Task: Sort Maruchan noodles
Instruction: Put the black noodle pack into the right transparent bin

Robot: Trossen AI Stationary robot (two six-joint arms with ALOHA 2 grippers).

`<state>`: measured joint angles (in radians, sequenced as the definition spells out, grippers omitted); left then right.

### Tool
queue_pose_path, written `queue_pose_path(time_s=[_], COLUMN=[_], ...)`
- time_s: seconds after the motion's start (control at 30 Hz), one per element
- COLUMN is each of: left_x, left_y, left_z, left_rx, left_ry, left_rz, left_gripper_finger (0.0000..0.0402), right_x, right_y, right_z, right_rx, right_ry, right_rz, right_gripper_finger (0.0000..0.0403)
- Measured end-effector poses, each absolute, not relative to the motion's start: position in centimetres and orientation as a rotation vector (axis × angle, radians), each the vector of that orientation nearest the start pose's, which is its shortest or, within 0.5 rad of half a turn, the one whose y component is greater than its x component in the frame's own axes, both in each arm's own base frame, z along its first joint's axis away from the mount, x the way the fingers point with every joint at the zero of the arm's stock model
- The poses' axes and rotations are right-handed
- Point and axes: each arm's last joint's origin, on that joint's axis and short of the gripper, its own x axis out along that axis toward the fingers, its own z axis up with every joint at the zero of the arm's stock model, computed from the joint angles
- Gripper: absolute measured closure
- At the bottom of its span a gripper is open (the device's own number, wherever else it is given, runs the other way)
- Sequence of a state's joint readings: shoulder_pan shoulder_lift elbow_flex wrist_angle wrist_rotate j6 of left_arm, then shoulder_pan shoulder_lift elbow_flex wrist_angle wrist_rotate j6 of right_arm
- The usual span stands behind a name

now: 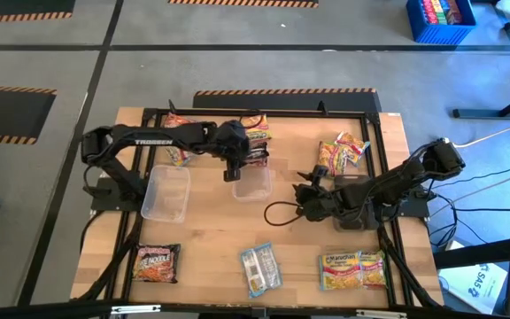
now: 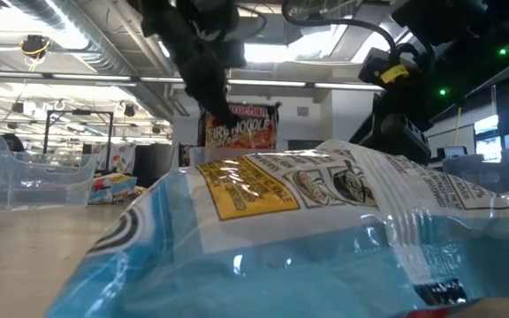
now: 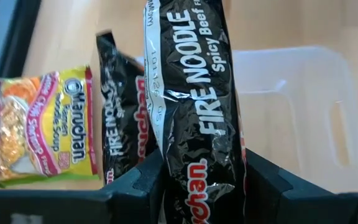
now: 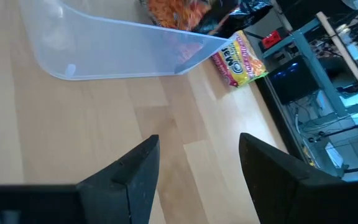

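The bench [image 1: 211, 230] carried two clear bins: one [image 1: 166, 192] toward the left and one [image 1: 252, 184] near the middle, both looking bare inside as far as the high view showed. The left arm reached across the far side, its gripper [image 1: 235, 168] hanging above the middle bin's far edge with jaws clamped on a black Fire Noodle packet [image 3: 188, 106], held upright over the bin. A second black packet [image 3: 118, 112] and a yellow-pink packet [image 3: 45, 127] lay just beyond that bin. The right arm waited at the right of the bench, its gripper [image 4: 194, 168] low over bare wood with jaws part open and nothing between them. Other packets were scattered widely: a pile [image 1: 343, 151] at the far right, a dark packet [image 1: 156, 262] at the near left, a light blue packet [image 1: 260, 268] near the front middle, and a yellow-pink pair [image 1: 352, 269] at the near right. Judged from this, sorting had barely begun: the black packet was about to become the middle bin's first item, while nearly every other packet lay loose on the bench and the left bin awaited its first one. Which colours belonged in which bin could not be told
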<state>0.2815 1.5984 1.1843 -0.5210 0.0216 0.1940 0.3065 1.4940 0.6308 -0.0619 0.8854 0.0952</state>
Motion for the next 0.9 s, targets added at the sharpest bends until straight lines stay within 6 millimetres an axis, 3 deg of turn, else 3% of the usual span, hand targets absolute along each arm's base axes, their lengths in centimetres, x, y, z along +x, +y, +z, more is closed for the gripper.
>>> queue_pose_path(time_s=[0.5,0.73,0.9], left_x=[33.4,33.4,33.4], left_y=[10.0,10.0,10.0], left_z=[20.7,20.6,20.6], left_rx=[0.005,0.055,0.055], left_ry=[1.057,1.069,1.070], left_rz=[0.186,0.165,0.167], left_gripper_finger=[0.0257,0.0251,0.0215], right_x=[25.2,25.3,25.3], right_y=[5.8,5.8,5.8], right_z=[15.0,15.0,15.0], right_rx=[-0.392,-0.391,-0.392], right_ry=[0.761,0.761,0.761], right_rz=[-0.489,-0.487,-0.487], right_gripper_finger=[0.0201,0.0201,0.0201])
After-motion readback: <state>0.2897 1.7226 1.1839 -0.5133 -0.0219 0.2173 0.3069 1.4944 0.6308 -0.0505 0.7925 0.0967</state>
